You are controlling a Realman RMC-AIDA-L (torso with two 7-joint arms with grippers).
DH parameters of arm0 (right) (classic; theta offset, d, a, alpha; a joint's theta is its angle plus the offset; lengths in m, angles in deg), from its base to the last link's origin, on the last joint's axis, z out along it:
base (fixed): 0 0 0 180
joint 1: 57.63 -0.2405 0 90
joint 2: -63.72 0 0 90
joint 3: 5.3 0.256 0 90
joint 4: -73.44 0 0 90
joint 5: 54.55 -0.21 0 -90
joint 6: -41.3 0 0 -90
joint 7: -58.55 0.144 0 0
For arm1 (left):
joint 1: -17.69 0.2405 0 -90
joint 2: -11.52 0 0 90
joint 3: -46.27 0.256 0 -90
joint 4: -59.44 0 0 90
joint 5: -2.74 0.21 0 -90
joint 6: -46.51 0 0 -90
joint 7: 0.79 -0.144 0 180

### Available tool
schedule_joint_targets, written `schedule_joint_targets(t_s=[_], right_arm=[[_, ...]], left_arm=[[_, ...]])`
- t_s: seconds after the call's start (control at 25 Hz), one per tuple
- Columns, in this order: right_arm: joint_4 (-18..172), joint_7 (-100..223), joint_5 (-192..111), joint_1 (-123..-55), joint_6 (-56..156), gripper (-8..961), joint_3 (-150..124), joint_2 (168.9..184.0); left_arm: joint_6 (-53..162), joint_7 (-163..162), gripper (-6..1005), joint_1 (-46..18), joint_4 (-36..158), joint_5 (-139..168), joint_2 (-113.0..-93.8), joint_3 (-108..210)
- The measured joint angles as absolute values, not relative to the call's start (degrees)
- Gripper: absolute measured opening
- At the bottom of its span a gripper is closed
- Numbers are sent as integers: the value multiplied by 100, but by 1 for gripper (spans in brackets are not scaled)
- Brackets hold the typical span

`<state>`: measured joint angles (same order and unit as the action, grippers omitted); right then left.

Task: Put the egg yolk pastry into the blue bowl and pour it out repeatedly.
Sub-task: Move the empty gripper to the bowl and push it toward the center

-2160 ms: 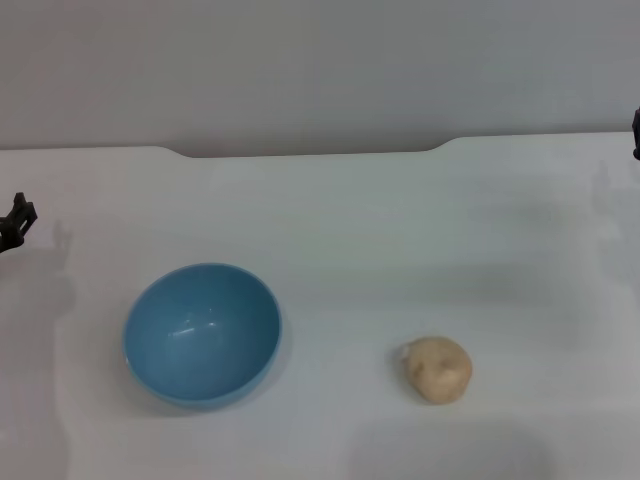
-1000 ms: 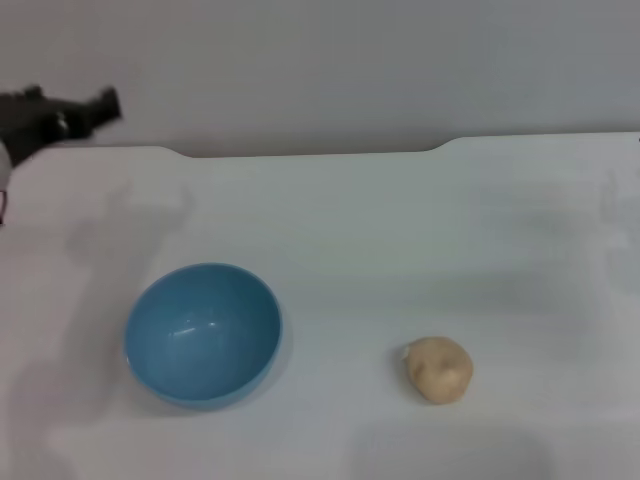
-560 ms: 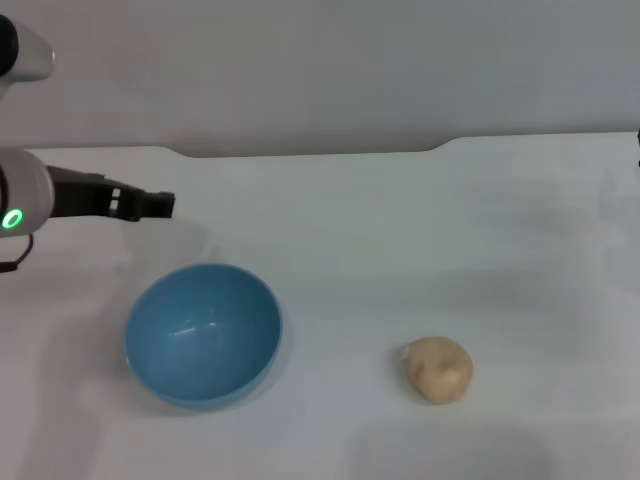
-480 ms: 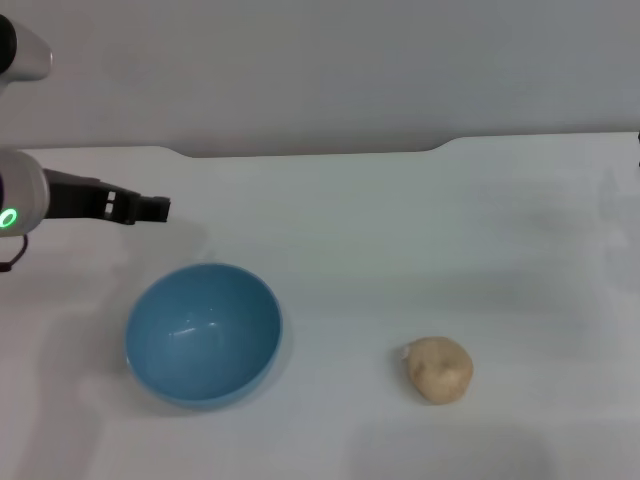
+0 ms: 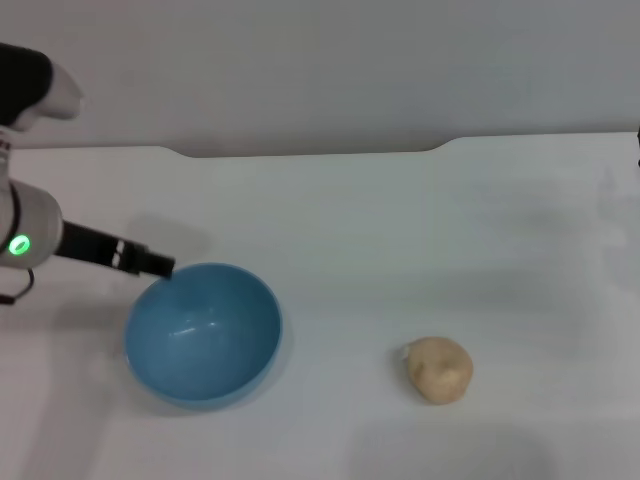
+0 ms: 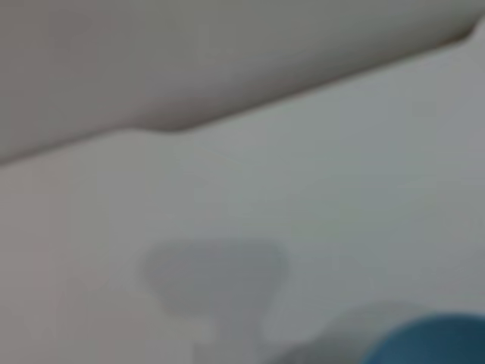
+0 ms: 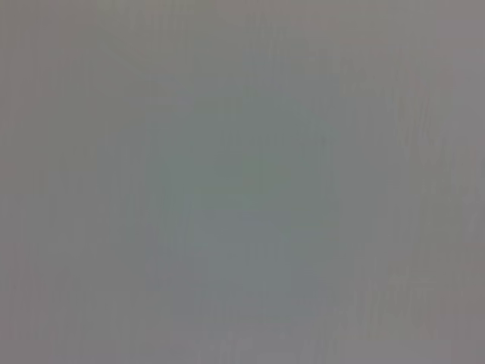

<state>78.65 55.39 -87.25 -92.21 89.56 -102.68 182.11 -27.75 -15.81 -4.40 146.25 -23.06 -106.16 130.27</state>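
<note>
The left claw (image 5: pixel 160 267) is coming across above the counter (image 5: pixel 400 230) to the far-left rim of the blue bowl (image 5: pixel 202 333) (I cannot tell how wide it stands). That suggests it is going for the empty bowl first. The egg yolk pastry (image 5: pixel 437 369) is lying untouched, well apart to the right. The right arm is staying parked out of view.

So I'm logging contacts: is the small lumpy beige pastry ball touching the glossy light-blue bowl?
Apart. The head view shows the small lumpy beige pastry ball lying toward the robot's right of the glossy light-blue bowl, with bare white table between them.
</note>
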Motion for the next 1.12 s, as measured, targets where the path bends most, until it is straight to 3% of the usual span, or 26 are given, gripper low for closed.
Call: schedule_joint_targets(t_s=[1.12], right_arm=[[7880,5538,-8725,-9196,8954,359,-10268,18211]], left_arm=[[-2415,-1888,858,-1532,12245,-2273,-10602,12993]])
